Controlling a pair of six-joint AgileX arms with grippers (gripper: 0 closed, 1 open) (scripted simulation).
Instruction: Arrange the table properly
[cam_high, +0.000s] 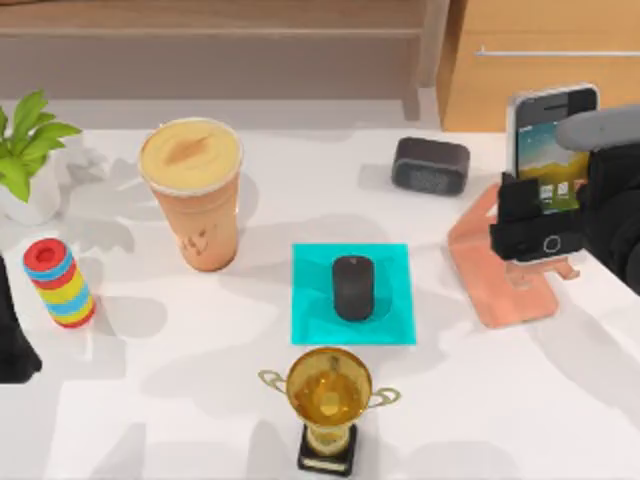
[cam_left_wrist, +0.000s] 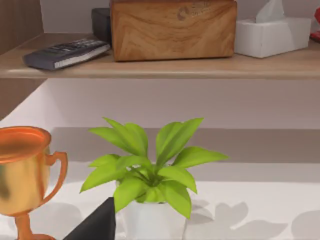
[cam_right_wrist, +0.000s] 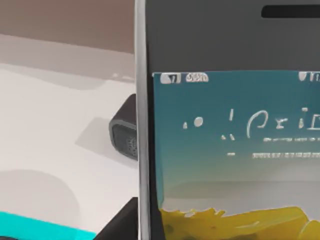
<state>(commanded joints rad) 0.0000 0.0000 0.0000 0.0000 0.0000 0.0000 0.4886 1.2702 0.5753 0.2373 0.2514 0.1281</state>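
Right gripper (cam_high: 540, 222): holding the smartphone (cam_high: 549, 150) upright above the pink stand (cam_high: 500, 270), table's right side
Left arm (cam_high: 15, 340): sitting parked at left edge
Table (cam_high: 200, 420): white, carrying mouse (cam_high: 352, 287) on cyan mat (cam_high: 395, 320), trophy (cam_high: 328, 400), drink cup (cam_high: 195, 190)

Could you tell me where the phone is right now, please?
In the top view the phone is held upright at the table's right side, over the pink stand, with the right gripper at its lower part and the small dark speaker to its left.
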